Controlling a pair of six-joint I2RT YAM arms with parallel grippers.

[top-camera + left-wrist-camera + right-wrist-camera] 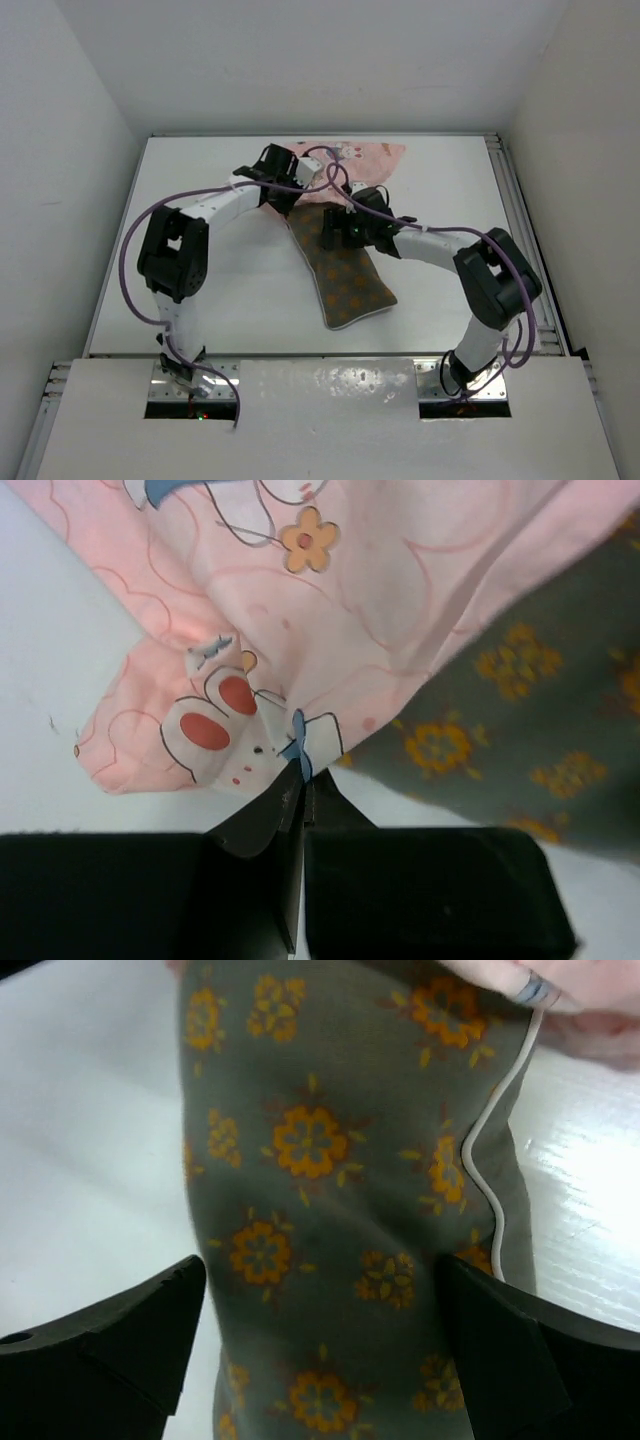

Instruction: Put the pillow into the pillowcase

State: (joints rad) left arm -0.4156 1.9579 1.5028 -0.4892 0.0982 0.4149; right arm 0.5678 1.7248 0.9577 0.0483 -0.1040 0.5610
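The pillow (pixel 348 278) lies slanted at mid-table, its far end at the mouth of the pillowcase (pixel 362 157). My left gripper (pixel 288 188) is shut on a bunched edge of the pillowcase (pixel 300 610); its jaws (pixel 298 770) pinch the pink cloth, which drapes over the pillow (pixel 500 710). My right gripper (pixel 336 228) straddles the pillow's far part. In the right wrist view its gripper (pixel 325 1300) has a finger against each long side of the pillow (pixel 320 1160), not yet closed on it. A pink corner of the pillowcase (pixel 560 980) covers the pillow's far end.
The white table (pixel 200 290) has a raised rail along its right side (pixel 520 230). White walls close in the back and both sides. Purple cables loop over both arms above the cloth (pixel 330 170).
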